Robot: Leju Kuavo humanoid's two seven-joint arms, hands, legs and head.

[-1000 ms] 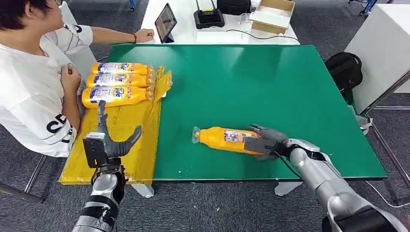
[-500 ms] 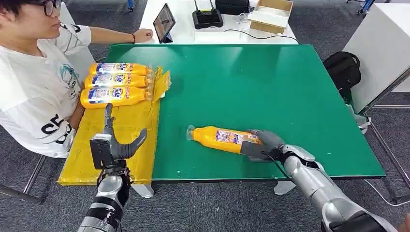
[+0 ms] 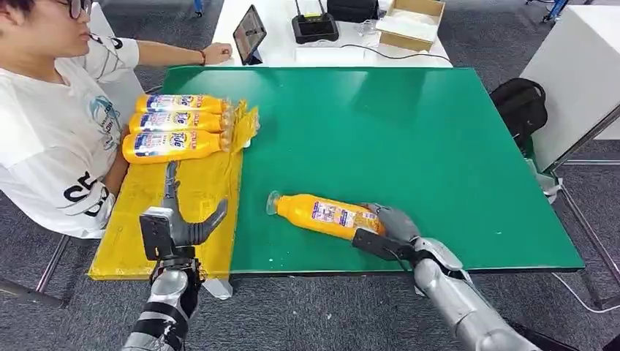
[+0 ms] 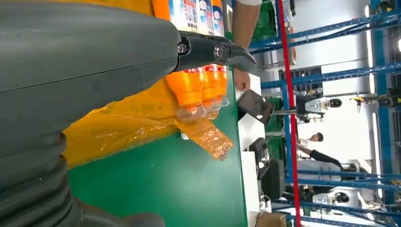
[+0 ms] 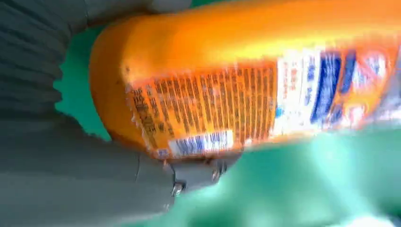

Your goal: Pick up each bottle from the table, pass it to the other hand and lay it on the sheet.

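Observation:
An orange bottle (image 3: 322,215) with a clear cap lies nearly flat above the green table (image 3: 409,124), cap pointing left. My right hand (image 3: 386,229) grips its base end; up close the bottle (image 5: 246,90) sits against the grey thumb. Three more orange bottles (image 3: 175,123) lie side by side on the yellow sheet (image 3: 183,212) at the table's left end. My left hand (image 3: 175,219) hovers over the sheet's near part, fingers spread and holding nothing. The left wrist view shows the three bottles (image 4: 198,80) past the hand's dark fingers (image 4: 213,49).
A person in a white shirt (image 3: 51,139) sits at the table's left edge, close to the sheet. Behind the green table a white table carries a tablet (image 3: 250,32), a black device (image 3: 314,28) and a cardboard box (image 3: 413,20). A black bag (image 3: 520,108) lies right.
My right hand has carried the bottle leftward and toward the near table edge. My left hand has shifted slightly right and back over the sheet.

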